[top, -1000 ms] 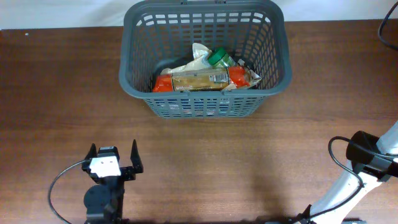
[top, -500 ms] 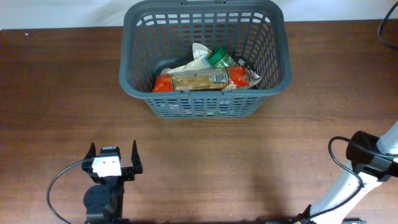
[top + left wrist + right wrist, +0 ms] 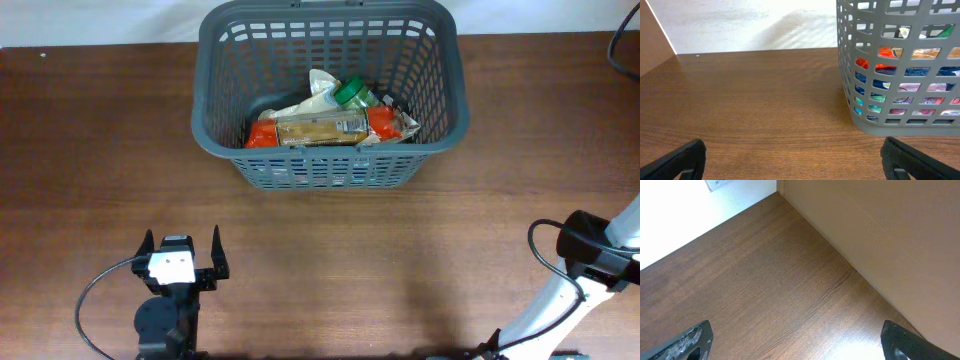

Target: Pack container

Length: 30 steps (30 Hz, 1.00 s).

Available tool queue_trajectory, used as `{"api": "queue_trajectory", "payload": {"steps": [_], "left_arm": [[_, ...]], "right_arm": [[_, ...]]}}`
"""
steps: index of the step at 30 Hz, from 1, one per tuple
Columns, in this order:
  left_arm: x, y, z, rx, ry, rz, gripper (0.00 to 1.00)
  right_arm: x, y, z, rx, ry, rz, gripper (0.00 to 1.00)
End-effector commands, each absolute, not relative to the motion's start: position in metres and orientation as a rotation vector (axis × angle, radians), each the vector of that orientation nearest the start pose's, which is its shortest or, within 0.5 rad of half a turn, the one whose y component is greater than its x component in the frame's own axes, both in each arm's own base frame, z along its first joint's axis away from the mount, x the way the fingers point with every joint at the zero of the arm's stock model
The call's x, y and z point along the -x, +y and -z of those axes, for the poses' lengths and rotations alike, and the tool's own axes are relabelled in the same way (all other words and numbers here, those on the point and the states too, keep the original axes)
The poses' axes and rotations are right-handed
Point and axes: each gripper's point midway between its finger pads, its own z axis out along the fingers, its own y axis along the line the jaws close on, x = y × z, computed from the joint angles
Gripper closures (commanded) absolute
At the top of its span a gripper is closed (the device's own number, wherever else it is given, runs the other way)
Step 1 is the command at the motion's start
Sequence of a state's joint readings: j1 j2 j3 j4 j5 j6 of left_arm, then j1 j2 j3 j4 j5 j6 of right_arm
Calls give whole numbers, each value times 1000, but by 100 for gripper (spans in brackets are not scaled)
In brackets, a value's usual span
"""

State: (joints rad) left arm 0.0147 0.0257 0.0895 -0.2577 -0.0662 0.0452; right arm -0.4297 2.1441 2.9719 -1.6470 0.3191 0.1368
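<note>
Nothing has shifted over the last second: both arms sit parked at the near edge of the table (image 3: 100, 150). The left hand (image 3: 182, 242) and right hand (image 3: 797, 342) are spread fully open, holding nothing. The grey basket (image 3: 320, 172) stands at the middle of the far edge. Inside it lie a long tan-labelled pack (image 3: 320, 130) with orange ends, a green-capped bottle (image 3: 349, 94) and a white pouch (image 3: 318, 88). No groceries show outside it, so packing looks finished. The tan pack's label has dark print, too small to read.
</note>
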Motion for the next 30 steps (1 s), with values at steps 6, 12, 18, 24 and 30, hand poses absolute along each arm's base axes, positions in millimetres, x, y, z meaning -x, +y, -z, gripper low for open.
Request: {"api": "queue_trajectory", "payload": {"steps": [6, 12, 18, 24, 30], "left_arm": [[-238, 14, -147, 4, 1763, -109, 1], [-238, 14, -147, 4, 1763, -109, 1], [-238, 14, -147, 4, 1763, -109, 1], [-238, 14, -147, 4, 1763, -109, 1], [-238, 14, -147, 4, 1763, -109, 1]], "right_arm": [[-382, -234, -386, -830, 2244, 507, 1], [-358, -223, -422, -817, 2154, 505, 1], [-328, -206, -463, -792, 2050, 497, 1], [-299, -173, -503, -721, 1950, 460, 1], [-275, -129, -534, -604, 1875, 382, 1]]}}
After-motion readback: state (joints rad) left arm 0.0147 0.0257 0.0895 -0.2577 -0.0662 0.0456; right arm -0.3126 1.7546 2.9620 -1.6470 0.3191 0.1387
